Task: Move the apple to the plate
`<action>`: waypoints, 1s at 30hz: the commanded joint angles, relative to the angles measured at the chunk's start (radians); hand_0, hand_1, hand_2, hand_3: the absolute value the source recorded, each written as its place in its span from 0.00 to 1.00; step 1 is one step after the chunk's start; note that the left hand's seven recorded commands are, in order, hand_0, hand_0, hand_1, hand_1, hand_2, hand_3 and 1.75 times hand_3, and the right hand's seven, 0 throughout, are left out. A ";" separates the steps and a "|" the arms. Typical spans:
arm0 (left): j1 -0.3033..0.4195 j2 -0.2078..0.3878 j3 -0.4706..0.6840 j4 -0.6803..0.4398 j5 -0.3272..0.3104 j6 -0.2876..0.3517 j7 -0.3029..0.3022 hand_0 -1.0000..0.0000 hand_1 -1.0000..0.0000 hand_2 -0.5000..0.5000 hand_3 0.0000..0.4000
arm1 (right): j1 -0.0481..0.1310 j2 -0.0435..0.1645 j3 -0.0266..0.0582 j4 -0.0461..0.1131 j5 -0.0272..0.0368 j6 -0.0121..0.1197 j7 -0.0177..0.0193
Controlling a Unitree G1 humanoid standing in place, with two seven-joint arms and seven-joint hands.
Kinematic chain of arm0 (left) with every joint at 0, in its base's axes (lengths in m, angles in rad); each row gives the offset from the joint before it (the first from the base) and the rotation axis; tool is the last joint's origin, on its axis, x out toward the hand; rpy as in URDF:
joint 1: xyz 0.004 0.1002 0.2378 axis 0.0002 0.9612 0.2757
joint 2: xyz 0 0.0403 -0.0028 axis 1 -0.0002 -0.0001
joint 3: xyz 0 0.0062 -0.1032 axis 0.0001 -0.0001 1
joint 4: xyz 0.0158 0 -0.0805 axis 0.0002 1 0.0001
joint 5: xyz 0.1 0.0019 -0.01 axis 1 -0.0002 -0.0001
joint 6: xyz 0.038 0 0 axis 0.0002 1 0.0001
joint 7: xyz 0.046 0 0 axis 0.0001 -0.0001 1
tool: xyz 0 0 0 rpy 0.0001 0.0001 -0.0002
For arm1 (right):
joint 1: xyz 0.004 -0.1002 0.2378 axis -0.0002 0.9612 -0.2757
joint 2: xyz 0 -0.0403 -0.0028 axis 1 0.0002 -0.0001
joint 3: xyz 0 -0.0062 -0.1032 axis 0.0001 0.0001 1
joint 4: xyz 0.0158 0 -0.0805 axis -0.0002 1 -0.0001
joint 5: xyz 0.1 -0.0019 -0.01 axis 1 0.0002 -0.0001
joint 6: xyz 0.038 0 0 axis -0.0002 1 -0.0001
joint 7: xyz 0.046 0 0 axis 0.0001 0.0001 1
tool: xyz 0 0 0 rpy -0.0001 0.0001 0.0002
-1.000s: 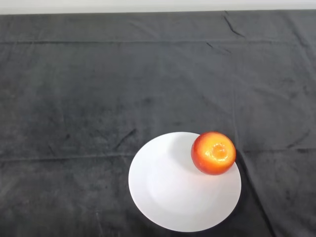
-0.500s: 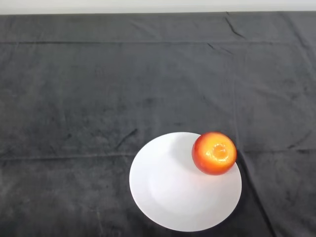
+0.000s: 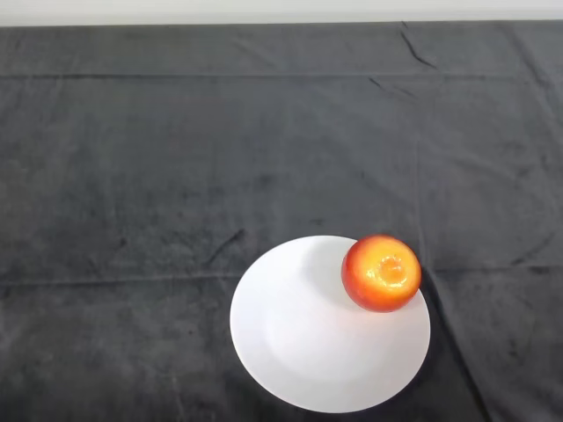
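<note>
A red and orange apple (image 3: 381,272) rests on the far right part of a round white plate (image 3: 308,334). It sits at the plate's rim, its stem hollow facing up. The plate lies on the dark cloth in the lower middle of the head view.
The dark cloth (image 3: 176,158) covers the whole table and has a few creases. Its far edge runs along the top of the view against a pale wall (image 3: 264,10).
</note>
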 commanded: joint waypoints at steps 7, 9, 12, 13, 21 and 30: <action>-0.048 0.067 0.033 0.057 -0.019 -0.017 -0.023 1.00 1.00 0.50 0.00 | 0.012 -0.032 -0.0218 0.004 -0.0015 0.009 -0.0003; -0.048 0.068 0.036 0.058 -0.020 -0.019 -0.028 1.00 1.00 0.50 0.00 | 0.012 -0.032 -0.0220 0.004 -0.0016 0.010 -0.0003; -0.050 0.068 0.037 0.060 -0.018 -0.023 -0.028 1.00 1.00 0.50 0.00 | 0.012 -0.032 -0.0223 0.004 -0.0017 0.010 -0.0004; -0.051 0.066 0.037 0.061 -0.017 -0.027 -0.028 1.00 1.00 0.50 0.00 | 0.012 -0.033 -0.0224 0.004 -0.0017 0.010 -0.0004; -0.055 0.064 0.040 0.068 -0.015 -0.037 -0.035 1.00 1.00 0.50 0.00 | 0.012 -0.033 -0.0230 0.005 -0.0021 0.010 -0.0005; -0.061 0.061 0.044 0.078 -0.013 -0.043 -0.043 1.00 1.00 0.50 0.00 | 0.012 -0.033 -0.0236 0.005 -0.0024 0.010 -0.0006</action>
